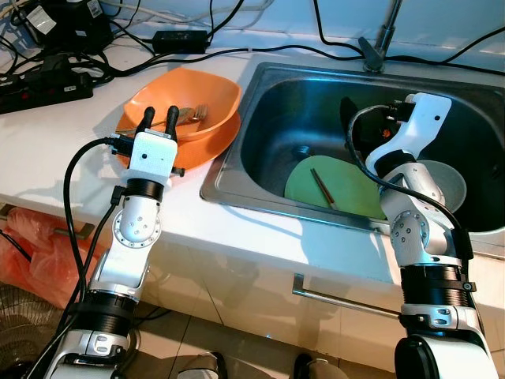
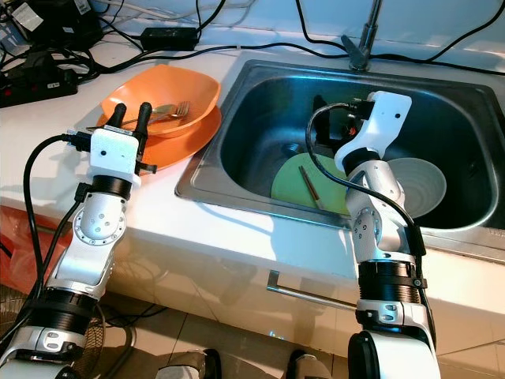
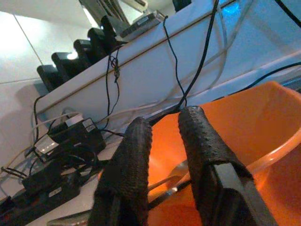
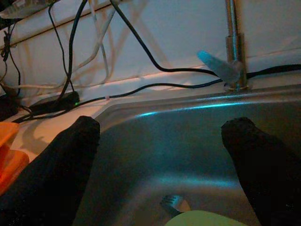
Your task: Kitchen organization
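An orange bowl (image 1: 189, 103) sits on an orange plate (image 1: 207, 146) on the white counter, left of the steel sink (image 1: 268, 103). A fork (image 1: 196, 113) and a spoon (image 3: 176, 169) lie in the bowl. My left gripper (image 1: 160, 118) hovers at the bowl's near rim, fingers (image 3: 202, 141) a narrow gap apart with nothing between them. In the sink lie a green plate (image 1: 347, 193) with a brown stick-like utensil (image 1: 322, 188) on it, and a pale bowl (image 1: 446, 185). My right gripper (image 4: 160, 155) hangs wide open and empty over the sink, above the plate and a fork tip (image 4: 171, 202).
The faucet (image 1: 379, 39) stands at the sink's back edge. Power strips (image 1: 47, 87) and black cables crowd the counter's back left. A red plastic bag (image 1: 31, 245) hangs below the counter edge. A metal cabinet handle (image 1: 339, 304) sticks out under the sink.
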Robot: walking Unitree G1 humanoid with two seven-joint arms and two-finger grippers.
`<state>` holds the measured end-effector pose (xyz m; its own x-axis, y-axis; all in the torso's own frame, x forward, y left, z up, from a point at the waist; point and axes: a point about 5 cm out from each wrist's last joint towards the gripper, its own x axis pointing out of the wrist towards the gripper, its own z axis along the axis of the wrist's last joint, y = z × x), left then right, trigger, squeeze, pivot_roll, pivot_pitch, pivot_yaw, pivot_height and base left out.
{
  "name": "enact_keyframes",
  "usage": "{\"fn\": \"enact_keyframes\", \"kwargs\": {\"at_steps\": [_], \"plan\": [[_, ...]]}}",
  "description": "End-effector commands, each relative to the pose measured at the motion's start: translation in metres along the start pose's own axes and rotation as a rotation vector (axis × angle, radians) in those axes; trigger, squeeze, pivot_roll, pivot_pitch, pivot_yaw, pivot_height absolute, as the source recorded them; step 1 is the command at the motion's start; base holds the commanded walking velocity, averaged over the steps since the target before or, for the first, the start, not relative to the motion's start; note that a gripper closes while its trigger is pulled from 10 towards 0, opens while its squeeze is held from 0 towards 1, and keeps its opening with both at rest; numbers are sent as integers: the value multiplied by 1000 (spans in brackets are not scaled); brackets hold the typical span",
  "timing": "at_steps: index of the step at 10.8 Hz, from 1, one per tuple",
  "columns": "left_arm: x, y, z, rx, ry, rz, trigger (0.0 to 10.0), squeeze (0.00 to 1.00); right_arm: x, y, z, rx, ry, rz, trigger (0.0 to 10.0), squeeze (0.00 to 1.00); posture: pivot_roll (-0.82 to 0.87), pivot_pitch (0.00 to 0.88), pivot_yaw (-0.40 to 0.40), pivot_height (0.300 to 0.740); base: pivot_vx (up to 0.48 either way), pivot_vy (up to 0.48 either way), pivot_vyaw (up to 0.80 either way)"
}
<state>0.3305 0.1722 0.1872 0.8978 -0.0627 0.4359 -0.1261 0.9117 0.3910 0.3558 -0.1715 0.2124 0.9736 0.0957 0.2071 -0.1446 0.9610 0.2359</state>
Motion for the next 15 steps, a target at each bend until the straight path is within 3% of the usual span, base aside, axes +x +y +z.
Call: {"fn": "enact_keyframes", "kwargs": {"at_steps": [1, 7, 10, 12, 14, 15], "plan": [[1, 4, -2, 5, 7, 19, 0, 0, 2, 2, 8, -2, -23, 5, 10000, 0, 53, 130, 55, 740, 0, 0, 0], [4, 6, 1, 4, -12, 27, 0, 0, 3, 3, 8, 4, -22, 5, 10000, 0, 52, 130, 52, 740, 0, 0, 0], [24, 12, 28, -29, -118, 36, 0, 0, 3, 3, 6, 6, -14, 7, 10000, 0, 56, 127, 53, 740, 0, 0, 0], [26, 7, 38, -51, -156, 0, 0, 0, 2, 3, 6, 14, -14, 0, 10000, 0, 52, 127, 58, 740, 0, 0, 0], [46, 3, 67, -295, -179, -65, 0, 0, 2, 4, 3, 55, 8, 16, 10000, 0, 54, 126, 52, 740, 0, 0, 0], [58, -3, 82, -525, -163, -153, 0, 0, 3, 8, 0, 100, 25, 38, 10000, 0, 57, 124, 49, 740, 0, 0, 0]]}}
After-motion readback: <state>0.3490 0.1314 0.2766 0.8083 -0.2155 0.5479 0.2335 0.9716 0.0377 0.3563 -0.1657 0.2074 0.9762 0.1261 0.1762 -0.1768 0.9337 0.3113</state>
